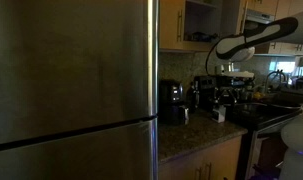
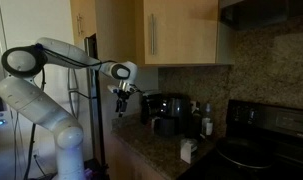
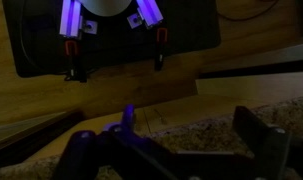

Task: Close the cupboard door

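Note:
The cupboard door [image 1: 171, 25] is a light tan panel with a slim dark bar handle, high on the wall to the right of the fridge. A dark open cupboard interior [image 1: 199, 20] shows right beside it. The door also shows in an exterior view [image 2: 181, 30] with its handle near the left edge. My gripper [image 2: 121, 95] hangs below the cupboards, over the granite counter and left of the coffee maker, apart from the door. It also shows in an exterior view [image 1: 226, 70]. In the wrist view my gripper [image 3: 181, 150] is open and empty, with granite between its dark fingers.
A big brushed-steel fridge [image 1: 71, 80] fills the left. A black coffee maker [image 2: 169, 110] and small items [image 2: 189, 150] stand on the granite counter [image 2: 151, 150]. A dark stove [image 2: 261, 140] is to the right. A range hood [image 2: 266, 12] hangs above it.

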`<state>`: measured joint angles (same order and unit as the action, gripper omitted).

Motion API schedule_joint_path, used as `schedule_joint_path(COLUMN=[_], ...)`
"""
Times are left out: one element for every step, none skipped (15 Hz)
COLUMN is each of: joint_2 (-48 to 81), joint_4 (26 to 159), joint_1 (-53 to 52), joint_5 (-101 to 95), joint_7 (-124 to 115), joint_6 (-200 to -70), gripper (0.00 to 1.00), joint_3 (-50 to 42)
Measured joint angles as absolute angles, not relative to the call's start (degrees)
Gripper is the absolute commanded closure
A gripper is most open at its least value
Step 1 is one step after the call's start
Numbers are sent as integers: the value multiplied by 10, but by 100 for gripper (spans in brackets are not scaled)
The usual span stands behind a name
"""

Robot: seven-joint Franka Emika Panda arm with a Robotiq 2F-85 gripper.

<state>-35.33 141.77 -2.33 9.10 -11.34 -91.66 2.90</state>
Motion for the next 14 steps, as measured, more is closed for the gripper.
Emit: schedule_joint_path(joint_2=[-353,-353,-353,-353,-353,-354,-357,-360,-367,-379,-397,-419,-443,-468], joint_4=[1418,1418,1418,1418,1418,1418,1410,1387,1361,1335,1313,1295,1277,1262], joint_1=[-23,-23,-23,-23,-23,-23,-24,-25,-26,-26,-26,-24,-20,-14], joint_5=[91,91,91,91,91,91,104,121,135,147,157,167,175,181], joint_7=[-113,-113,-113,-113,-113,-114,-128,-148,-169,-188,-207,-227,-248,-268], joint_6=[-917,-917,-917,-917,-917,-922,-936,-943,-943,-942,-937,-930,-918,-906], gripper=[0,0,0,0,0,0,0,0,0,0,0,0,0,0], joint_3=[29,29,29,29,29,29,35,46,55,63,64,63,59,54])
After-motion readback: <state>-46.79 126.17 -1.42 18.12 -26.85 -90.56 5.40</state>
